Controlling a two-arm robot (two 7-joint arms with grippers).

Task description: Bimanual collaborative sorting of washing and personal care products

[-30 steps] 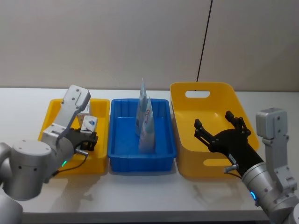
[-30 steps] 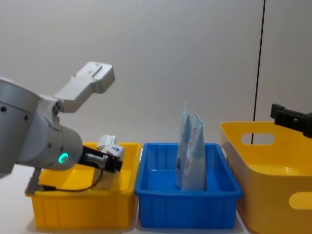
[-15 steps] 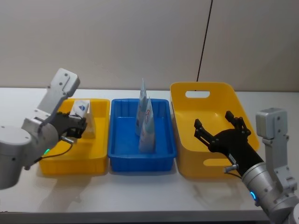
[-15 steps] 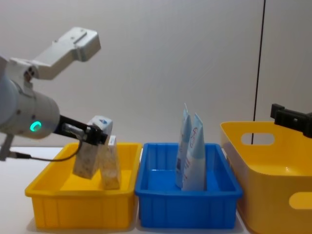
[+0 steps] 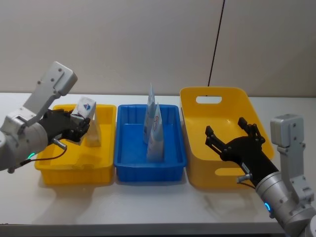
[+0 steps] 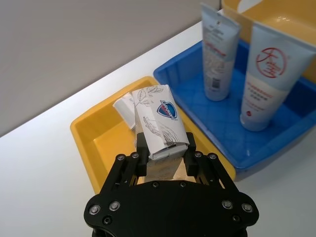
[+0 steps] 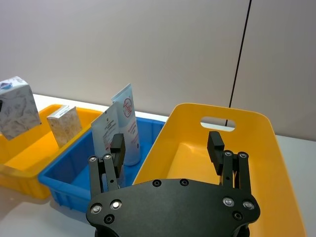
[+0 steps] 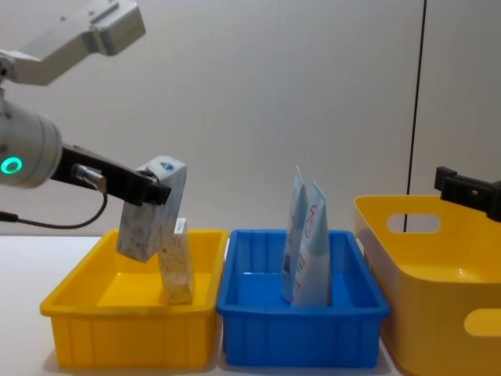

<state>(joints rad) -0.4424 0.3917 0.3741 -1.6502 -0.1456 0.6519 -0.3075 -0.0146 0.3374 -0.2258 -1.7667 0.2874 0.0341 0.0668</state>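
**Background.** A plain, pale grey-beige wall (image 5: 108,44) closes the scene behind the work area; it is smooth and bare. A thin dark line (image 5: 216,42) runs down the wall from the upper edge of the head view to the far edge of the table (image 5: 148,207). Whether this line is a cable or a panel seam cannot be told. The table is white and matte and meets the wall along a straight horizontal edge. Lighting is even and diffuse, leaving only faint, soft-edged shadows on the table surface.
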